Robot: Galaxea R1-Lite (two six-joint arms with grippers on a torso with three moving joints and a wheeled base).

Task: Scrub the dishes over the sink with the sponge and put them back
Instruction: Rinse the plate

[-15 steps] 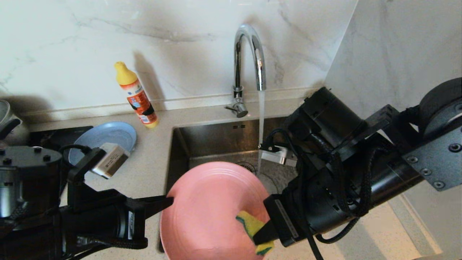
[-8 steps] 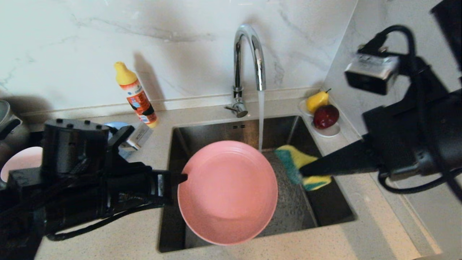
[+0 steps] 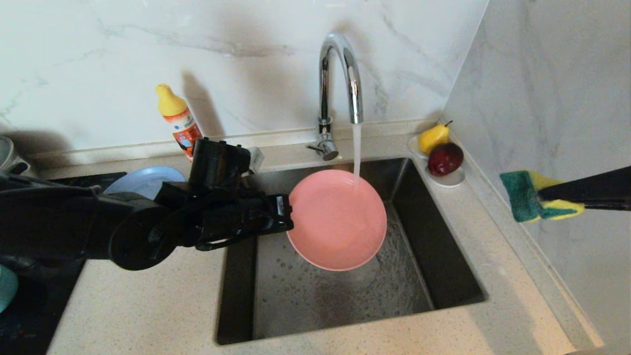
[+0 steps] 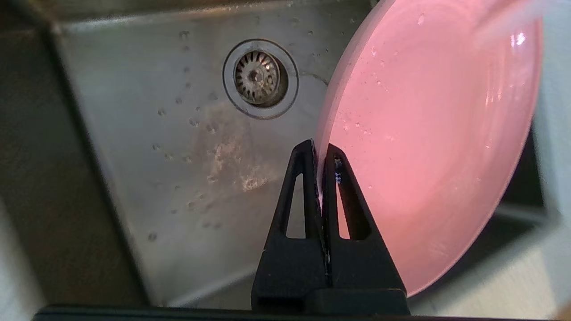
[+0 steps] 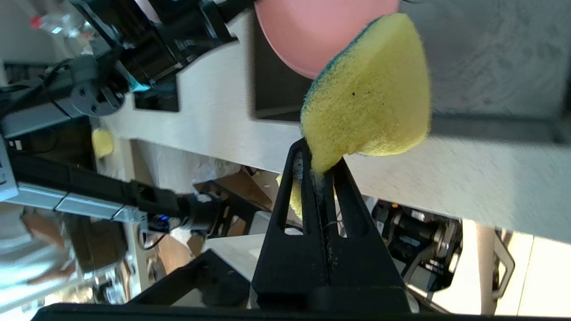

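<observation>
My left gripper (image 3: 290, 217) is shut on the left rim of the salmon-pink plate (image 3: 337, 219) and holds it over the sink (image 3: 320, 296). In the left wrist view the fingers (image 4: 308, 178) pinch the plate's edge (image 4: 424, 133), with the strainer drain (image 4: 260, 78) beyond. Water (image 3: 356, 148) runs from the chrome tap (image 3: 340, 74) onto the plate's far rim. My right gripper (image 3: 540, 196) is off to the right above the counter, shut on the bent yellow-and-green sponge (image 3: 522, 199) (image 5: 370, 102), well apart from the plate. The grey-blue plate (image 3: 143, 182) lies on the counter behind my left arm.
An orange bottle with a yellow cap (image 3: 180, 121) stands at the back wall. A small white dish (image 3: 446, 180) with a pear and a red apple sits at the sink's back right corner. The marble side wall (image 3: 542, 98) is close on the right. A teal bowl (image 3: 7, 288) shows at the left edge.
My left gripper has carried the pink plate back towards the tap and under the water. My right gripper has pulled the sponge off the plate and swung far right, out past the sink.
</observation>
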